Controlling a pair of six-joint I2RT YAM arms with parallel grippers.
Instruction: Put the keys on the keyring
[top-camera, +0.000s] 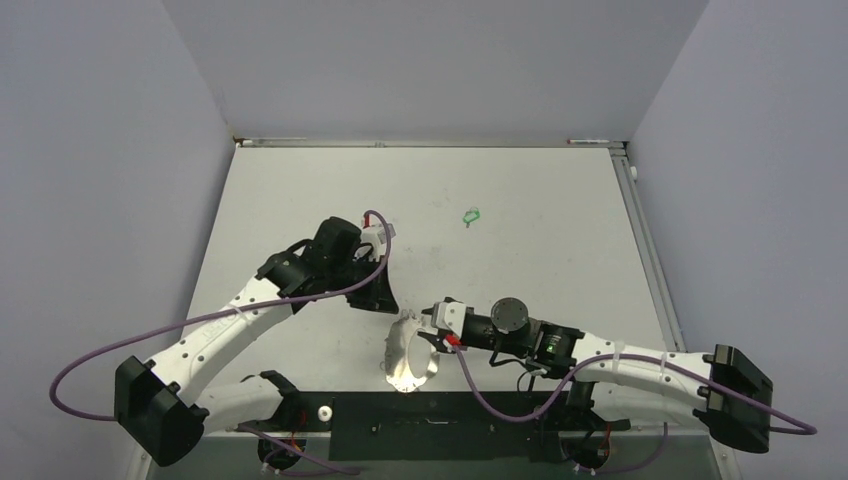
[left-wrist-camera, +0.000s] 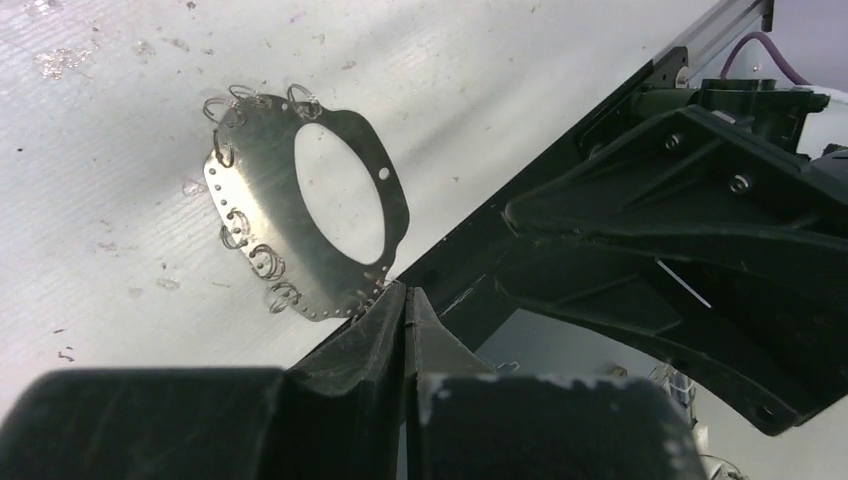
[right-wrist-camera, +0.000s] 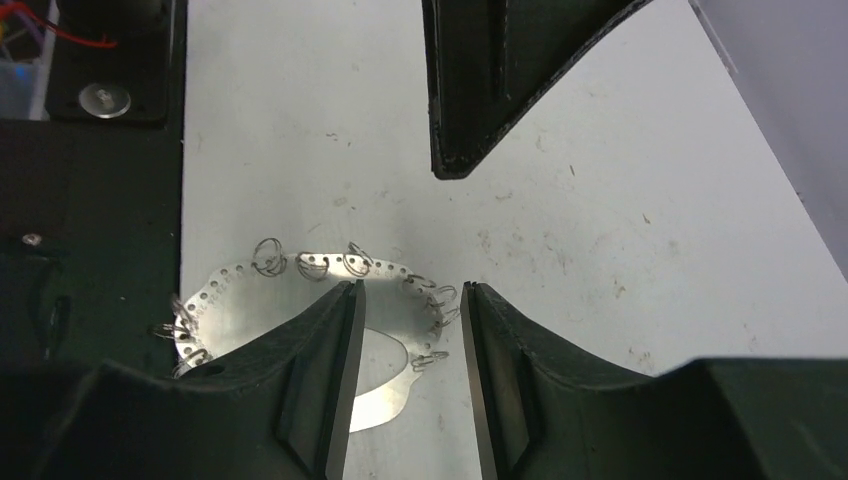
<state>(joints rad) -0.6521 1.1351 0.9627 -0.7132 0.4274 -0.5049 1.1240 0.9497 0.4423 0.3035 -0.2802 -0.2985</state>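
The keyring (top-camera: 402, 368), a flat grey metal ring with small wire loops on its rim, lies on the white table near the front edge. It also shows in the left wrist view (left-wrist-camera: 262, 205) and the right wrist view (right-wrist-camera: 238, 302). The green key (top-camera: 471, 214) lies alone far back on the table, well away from both grippers. My right gripper (top-camera: 426, 330) (right-wrist-camera: 410, 300) is open, high over the ring's rim, one finger over the metal and one beyond the edge. My left gripper (top-camera: 388, 305) (left-wrist-camera: 405, 295) is shut and empty, its tip high above the table; its fingers (right-wrist-camera: 470, 90) show above in the right wrist view.
A black base plate (top-camera: 430, 425) runs along the table's near edge, right next to the ring (right-wrist-camera: 90, 200). Grey walls close in the table on three sides. A metal rail (top-camera: 640, 230) runs along the right edge.
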